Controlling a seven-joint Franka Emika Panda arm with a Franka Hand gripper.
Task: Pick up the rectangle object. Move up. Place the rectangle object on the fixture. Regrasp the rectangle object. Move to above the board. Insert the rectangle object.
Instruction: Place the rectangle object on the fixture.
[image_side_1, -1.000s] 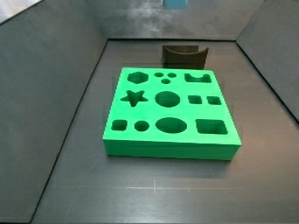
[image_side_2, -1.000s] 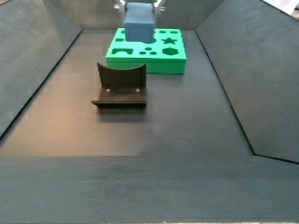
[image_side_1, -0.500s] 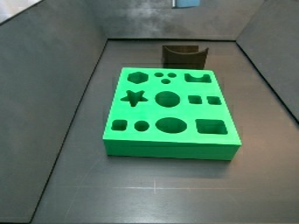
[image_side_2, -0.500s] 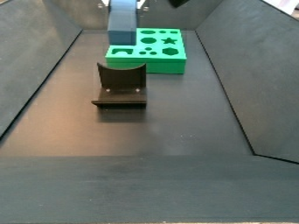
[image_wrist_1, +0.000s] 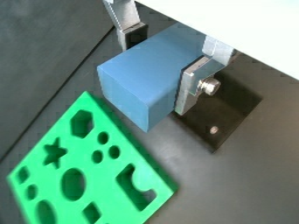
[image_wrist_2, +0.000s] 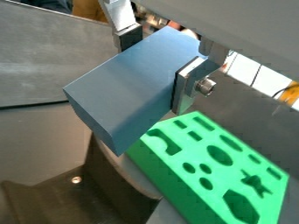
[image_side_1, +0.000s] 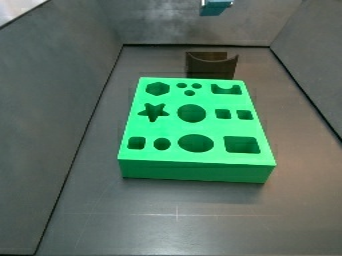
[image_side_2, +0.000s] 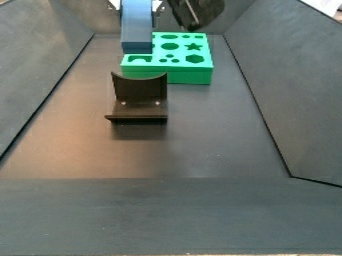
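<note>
Claw (image_wrist_1: 162, 54) is gripping the rectangle object (image_wrist_1: 142, 77) between its silver fingers (image_wrist_1: 194, 80), at the frame's upper centre, above the board (image_wrist_1: 82, 172).

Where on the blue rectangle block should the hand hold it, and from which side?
Across its two narrow side faces near one end, as the hand grips the rectangle object now, coming from above; the long free end hangs clear.

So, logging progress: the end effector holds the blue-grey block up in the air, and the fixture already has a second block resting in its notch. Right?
Not quite. The end effector does hold the blue-grey block aloft, but the fixture has nothing in its notch, as a side view shows.
</note>
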